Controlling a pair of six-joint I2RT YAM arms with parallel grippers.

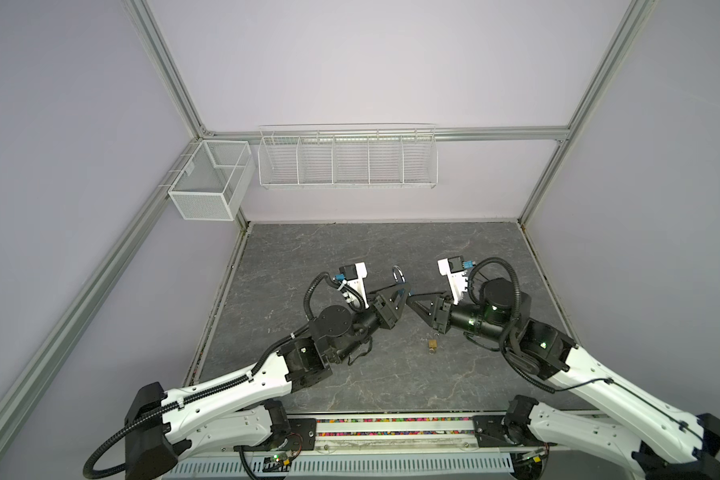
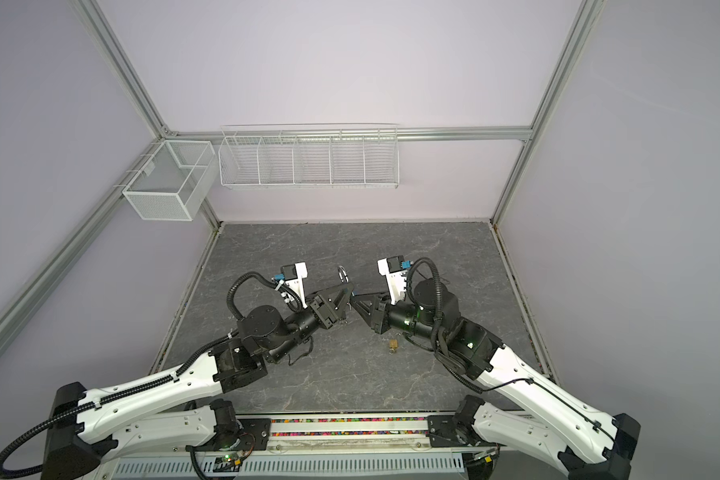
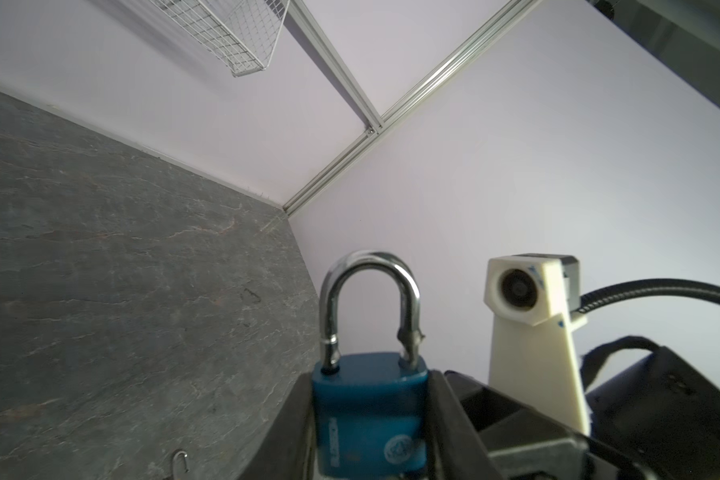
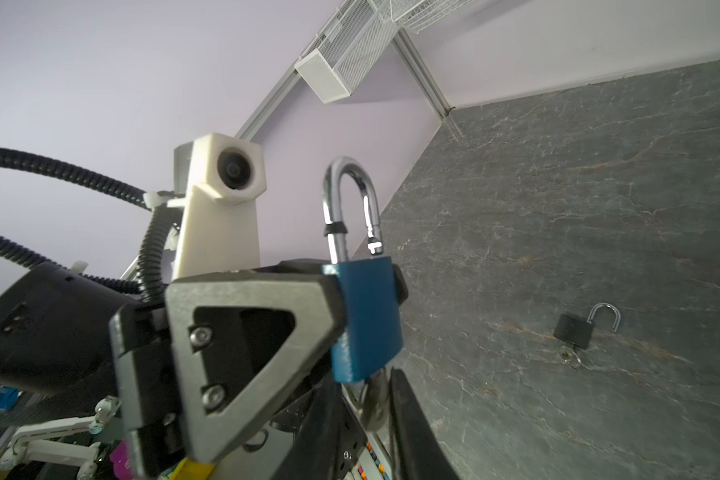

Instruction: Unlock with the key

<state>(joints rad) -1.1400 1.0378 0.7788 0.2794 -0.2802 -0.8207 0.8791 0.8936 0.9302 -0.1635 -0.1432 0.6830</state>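
Where the left wall meets the back wall, a mesh basket (image 1: 208, 183) is hung, and a wire rack (image 1: 346, 162) is mounted just beside it along the back rail. Below them, over the grey table (image 1: 350, 249), the left gripper (image 1: 402, 289) is seen clenched on the blue padlock (image 4: 368, 320). The padlock's body is gripped by its narrow edges between the two fingers and held above the surface near mid-table, with the silver shackle (image 3: 368, 299) pointed crosswise to the fingers. The notch of one shackle leg is exposed just above the body; whether that leg is free cannot be told. To the right, the right gripper (image 1: 411, 297) is set tip to tip against the left one, at the padlock's base. The key (image 4: 374, 399) is lodged in that base, between the right gripper's fingers, but whether it is pinched or let go cannot be told. Further right and nearer the robot, a second padlock (image 1: 433, 344) is laid on the table with its shackle swung open.
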